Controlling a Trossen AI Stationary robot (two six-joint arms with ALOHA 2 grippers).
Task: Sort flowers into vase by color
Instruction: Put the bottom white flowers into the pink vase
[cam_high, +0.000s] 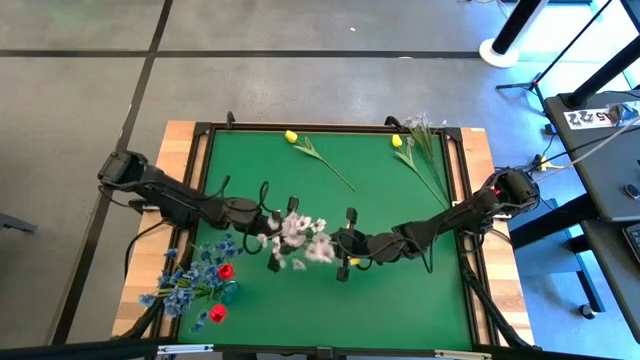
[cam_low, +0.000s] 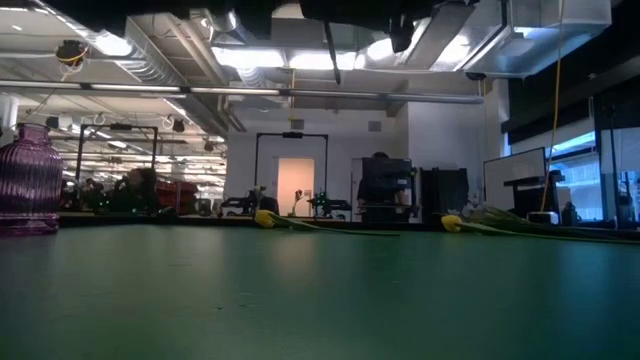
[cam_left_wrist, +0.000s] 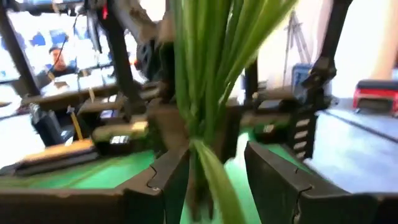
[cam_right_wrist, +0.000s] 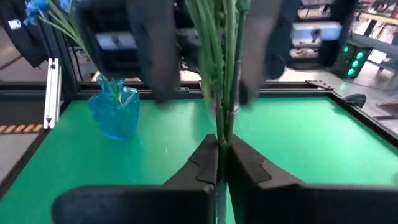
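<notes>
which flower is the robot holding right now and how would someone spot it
On the green table, look near the middle, where both arms meet. The white blossom cluster hangs there, its stems pinched in the right gripper and flanked by the open left gripper. Unlike the yellow tulips lying flat, it is lifted and pale.

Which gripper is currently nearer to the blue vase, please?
Left. The left gripper is at the table's middle, just right of the blue vase in the high view; the right gripper is farther right, holding the white flowers.
</notes>
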